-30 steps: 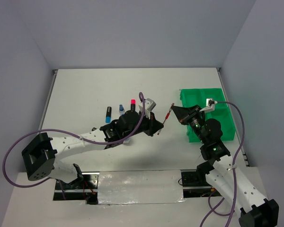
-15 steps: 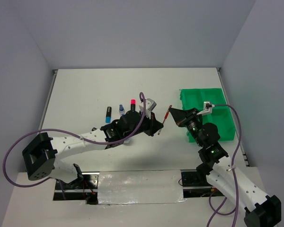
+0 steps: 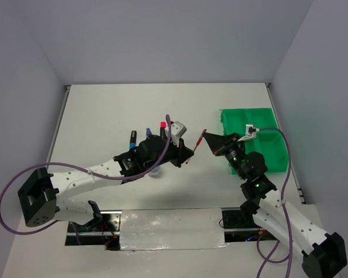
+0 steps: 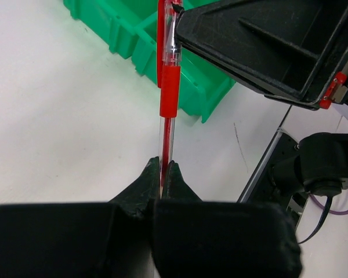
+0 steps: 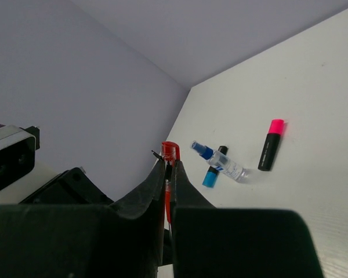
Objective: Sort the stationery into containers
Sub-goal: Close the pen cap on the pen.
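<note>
A thin red pen [image 3: 195,145] hangs in the air between both arms, left of the green tray [image 3: 236,119]. My left gripper [image 3: 183,156] is shut on its lower, back end, as the left wrist view shows [image 4: 162,169]. My right gripper [image 3: 206,135] is shut on the capped upper end [image 5: 170,152], its fingertips [image 5: 160,174] on either side of it. A pink-capped highlighter [image 5: 271,145], a blue-capped highlighter [image 5: 211,174] and a small clear bottle [image 5: 221,164] lie on the table behind my left arm.
The green tray's compartments [image 4: 122,23] lie just beyond the pen on the right side of the table. The white table ends at grey walls at the back and sides. The arm bases and a metal strip are at the near edge.
My right gripper has moved slightly left, still closed on the pen's upper end. My left gripper has shifted slightly left and up with the pen.
</note>
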Controlling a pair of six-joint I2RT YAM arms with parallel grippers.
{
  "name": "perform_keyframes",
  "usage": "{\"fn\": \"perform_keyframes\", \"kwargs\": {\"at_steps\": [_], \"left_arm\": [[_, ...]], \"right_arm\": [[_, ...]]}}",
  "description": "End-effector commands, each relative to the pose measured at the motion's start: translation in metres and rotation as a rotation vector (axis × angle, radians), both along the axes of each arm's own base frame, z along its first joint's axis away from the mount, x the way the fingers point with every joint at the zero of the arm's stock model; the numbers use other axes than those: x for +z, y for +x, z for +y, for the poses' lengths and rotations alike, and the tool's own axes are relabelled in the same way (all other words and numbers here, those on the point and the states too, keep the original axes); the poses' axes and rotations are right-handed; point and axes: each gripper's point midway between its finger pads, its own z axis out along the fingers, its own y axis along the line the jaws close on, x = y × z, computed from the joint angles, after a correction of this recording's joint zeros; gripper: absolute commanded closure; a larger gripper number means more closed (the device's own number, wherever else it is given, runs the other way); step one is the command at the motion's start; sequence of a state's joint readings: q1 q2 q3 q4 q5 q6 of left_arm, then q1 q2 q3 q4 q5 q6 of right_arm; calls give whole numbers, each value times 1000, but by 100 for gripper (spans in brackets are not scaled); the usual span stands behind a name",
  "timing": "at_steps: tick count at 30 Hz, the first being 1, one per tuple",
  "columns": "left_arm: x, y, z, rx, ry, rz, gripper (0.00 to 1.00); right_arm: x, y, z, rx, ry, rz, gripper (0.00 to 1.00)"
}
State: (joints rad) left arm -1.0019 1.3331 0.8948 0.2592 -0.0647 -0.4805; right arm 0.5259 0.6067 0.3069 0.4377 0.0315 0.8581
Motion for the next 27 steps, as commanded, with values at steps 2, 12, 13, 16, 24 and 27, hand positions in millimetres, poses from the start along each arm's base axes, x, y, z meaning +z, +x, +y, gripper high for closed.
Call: {"fn": "perform_keyframes", "kwargs": {"at_steps": [2, 12, 13, 16, 24, 27], "left_arm": [[127, 17, 13, 43, -321, -292, 100], [149, 9, 18, -5, -340, -360, 100], [151, 9, 19, -3, -341, -365, 100], [158, 7, 21, -4, -348, -375, 100], [174, 7, 21, -17, -357, -405, 100], [180, 6, 23, -16, -368, -414, 100]], "right_arm": [[-52, -30, 33, 227, -92, 121, 100], [-52, -43, 44, 321, -83, 129, 100], [-53, -44, 44, 324, -82, 130, 100], [-60, -45, 44, 323, -95, 141, 100], [-77, -53, 51, 351, -124, 171, 100], [-86, -54, 50, 337, -123, 183, 100]]}}
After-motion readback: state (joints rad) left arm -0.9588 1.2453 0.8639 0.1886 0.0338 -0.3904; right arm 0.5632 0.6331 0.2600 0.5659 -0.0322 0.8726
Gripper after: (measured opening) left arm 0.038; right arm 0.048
